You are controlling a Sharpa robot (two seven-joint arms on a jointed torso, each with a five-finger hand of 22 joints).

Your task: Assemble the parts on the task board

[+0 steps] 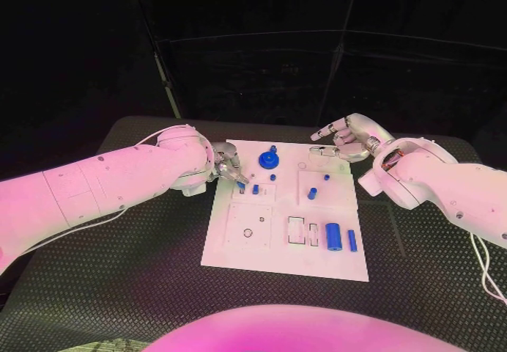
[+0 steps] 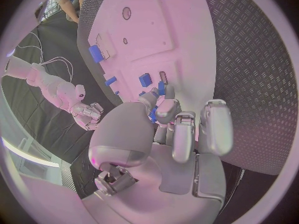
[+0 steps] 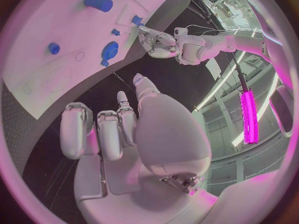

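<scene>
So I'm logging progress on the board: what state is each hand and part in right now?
Left hand: fingertips down at a small blue part on the task board.
Right hand: raised at the board's far right corner, holding nothing.
Blue round part: standing on the board.
Blue cylinder: lying on the board.
Thin blue pin: lying beside the cylinder.

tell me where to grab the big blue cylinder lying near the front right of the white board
The big blue cylinder lies flat on the white task board with its long axis running front to back. Best pinch across its round sides at mid-length, coming straight down from above. A thin blue rod lies close on its right and a slot on its left, so fingers should stay narrow. The right hand is probably the nearer.
</scene>
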